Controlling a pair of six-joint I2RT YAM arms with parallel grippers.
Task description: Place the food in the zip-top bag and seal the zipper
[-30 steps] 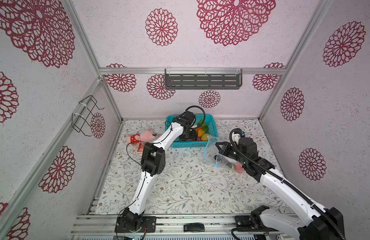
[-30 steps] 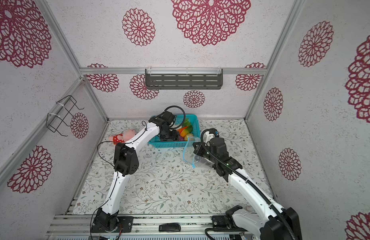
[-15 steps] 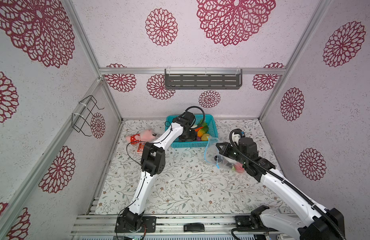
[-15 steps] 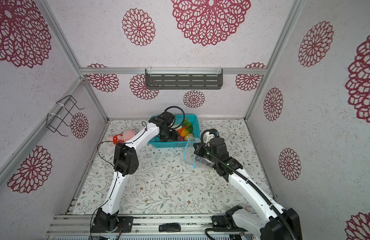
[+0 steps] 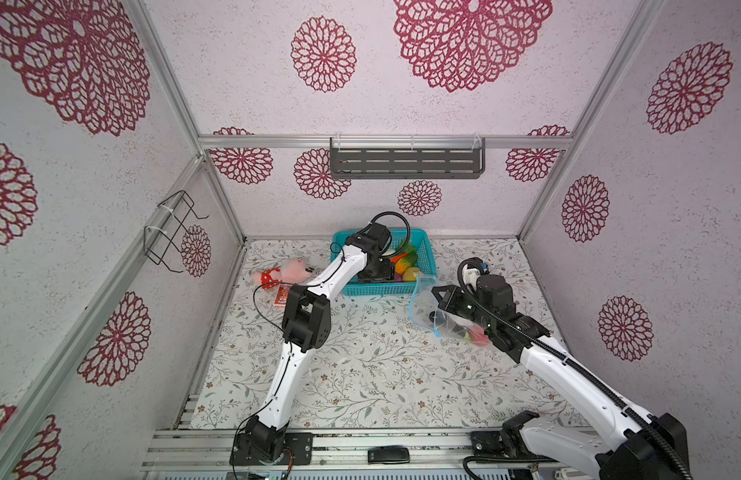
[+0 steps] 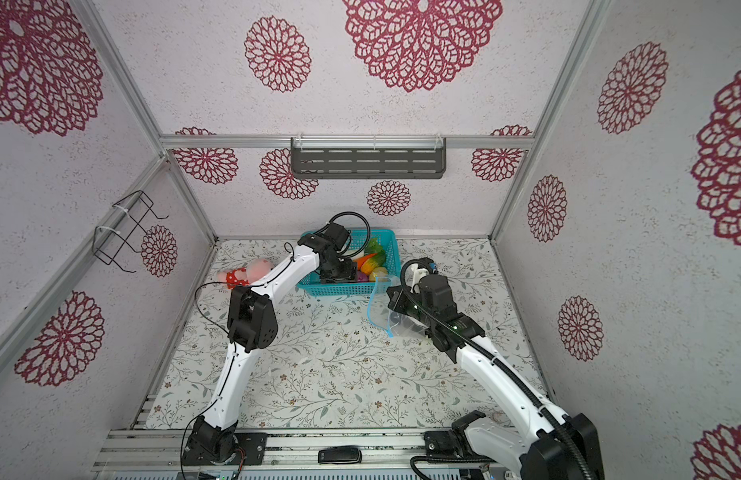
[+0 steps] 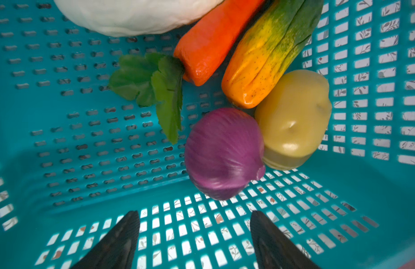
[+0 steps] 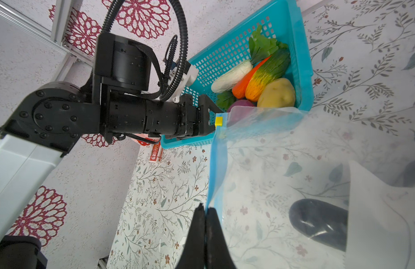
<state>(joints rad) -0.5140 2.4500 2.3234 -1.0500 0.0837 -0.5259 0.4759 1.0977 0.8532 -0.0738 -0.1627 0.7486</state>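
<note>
top views: left gripper [image 5: 376, 274] is down in the teal basket [image 5: 385, 289] near frame centre, fingers hidden there. right gripper [image 5: 437, 293], right of centre, pinches the clear zip-top bag [image 5: 422, 309], mouth gaping toward the basket. pink plush [image 5: 283, 270] lies off left.

left wrist: fingers [image 7: 118, 240] wide apart, holding nothing; purple onion [image 7: 222, 153] just ahead, touching the potato [image 7: 292, 118], carrot [image 7: 213, 42] and leaves [image 7: 150, 86] beyond.

right wrist: fingers [image 8: 196, 233] pressed together on the blue zipper [image 8: 214, 167], eggplant [image 8: 318, 223] inside the bag.

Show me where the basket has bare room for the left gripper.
Bare basket floor runs from the green leaves to the opposite wall. Crowded: onion, potato and carrot fill the other end.
</note>
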